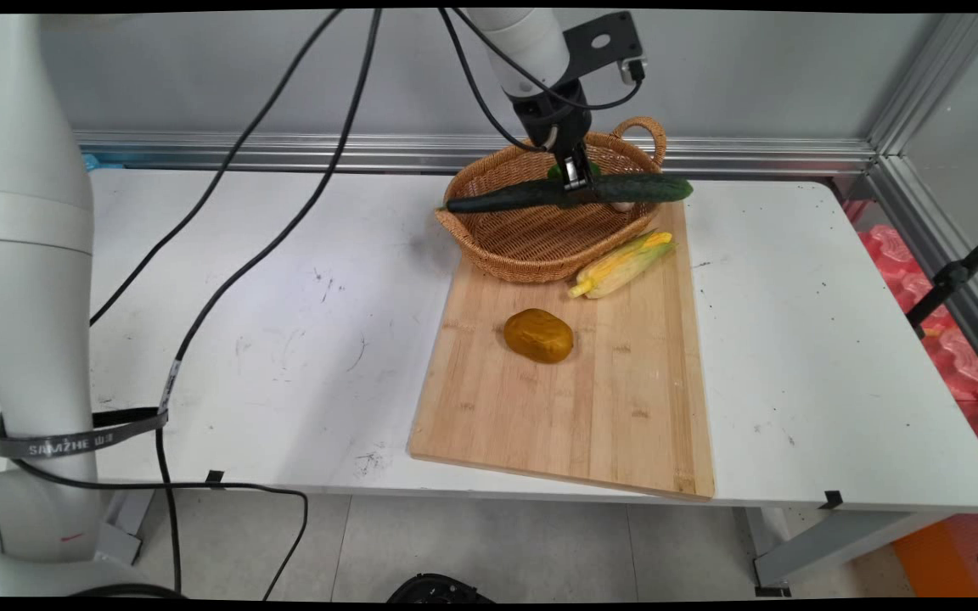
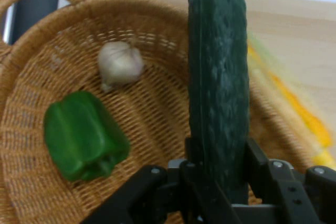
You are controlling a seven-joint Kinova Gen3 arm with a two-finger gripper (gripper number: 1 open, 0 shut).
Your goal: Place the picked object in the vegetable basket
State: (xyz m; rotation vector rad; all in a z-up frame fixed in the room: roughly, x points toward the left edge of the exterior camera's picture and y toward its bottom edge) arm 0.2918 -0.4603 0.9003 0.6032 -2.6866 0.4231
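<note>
My tool (image 1: pixel 575 181) is squeezed tight on the cucumber (image 1: pixel 570 193), held over the basket (image 1: pixel 540 246); the corn (image 1: pixel 623 265) lies at its 4 o'clock.

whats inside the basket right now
In the wicker basket lie a green bell pepper and a garlic bulb. The gripper holds a cucumber above it, which covers part of the basket's floor.

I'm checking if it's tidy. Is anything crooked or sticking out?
Only the wooden board: it lies askew, its near corner poking past the table edge. The gripper holds the cucumber level over the basket.
</note>
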